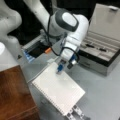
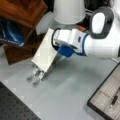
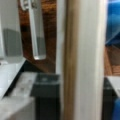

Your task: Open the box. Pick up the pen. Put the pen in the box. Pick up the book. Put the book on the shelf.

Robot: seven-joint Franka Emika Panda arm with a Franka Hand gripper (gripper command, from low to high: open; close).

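Currently logged, item by item. Box: stood open at a front view's right, lid raised, beige compartments exposed. Pen: lay inside the box, a thin dark stick in one long compartment; also seen in a front view at the lower right. Book: white, spiral-bound, tilted off the grey table, its lower corner over the silver slatted stand; in a front view it showed as a pale slab held edge-up. Gripper: at the book's upper edge, fingers pinched on it (the wrist view showed the book's edge running straight up between the pads). Shelf: reddish-brown block at a front view's left, just beside the book, top bare where visible. Judgement: box and pen steps looked complete; the book was in carriage toward the shelf. Handling note: a thin edge grip on a broad cover invites swinging, so slow travel, a level approach and clearance over the shelf's near edge would serve best.
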